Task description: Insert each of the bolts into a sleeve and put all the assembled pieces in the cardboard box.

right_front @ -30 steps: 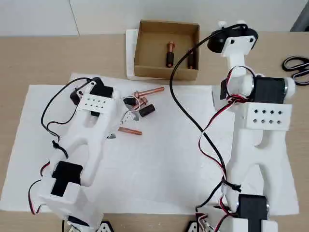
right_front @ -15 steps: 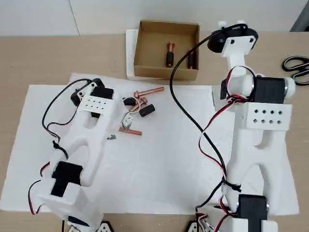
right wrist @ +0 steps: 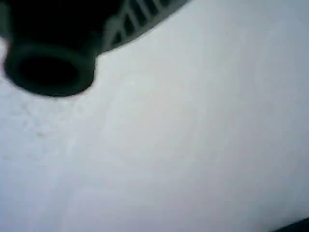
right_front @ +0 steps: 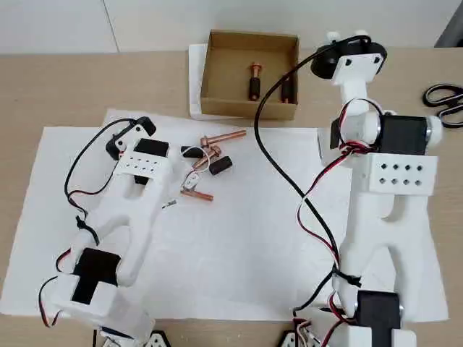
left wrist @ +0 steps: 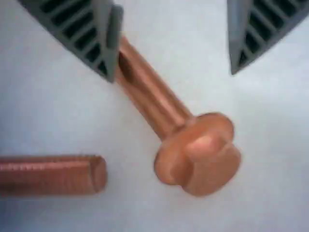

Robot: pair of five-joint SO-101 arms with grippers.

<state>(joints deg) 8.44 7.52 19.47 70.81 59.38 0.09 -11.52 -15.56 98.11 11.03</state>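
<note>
Wooden surface (right_front: 58,79) carries a white paper sheet (right_front: 239,246), with the cardboard box (right_front: 246,108) at its far edge. We note two assembled pieces (right_front: 255,81) lying inside the box. Near the box, on its front side, loose bolts (right_front: 224,136) and black sleeves (right_front: 221,165) lie together on the sheet. The left end effector (left wrist: 171,63) hangs over this cluster with jaws apart, straddling one copper bolt (left wrist: 159,106) that lies flat; one fingertip (left wrist: 108,53) is right at its shaft. A second bolt's threaded end (left wrist: 48,174) lies just beside it. The right end effector (right wrist: 96,34) shows close to a black sleeve (right wrist: 48,72); we cannot tell its state. Scissors (right_front: 445,101) lie well apart from the box.
</note>
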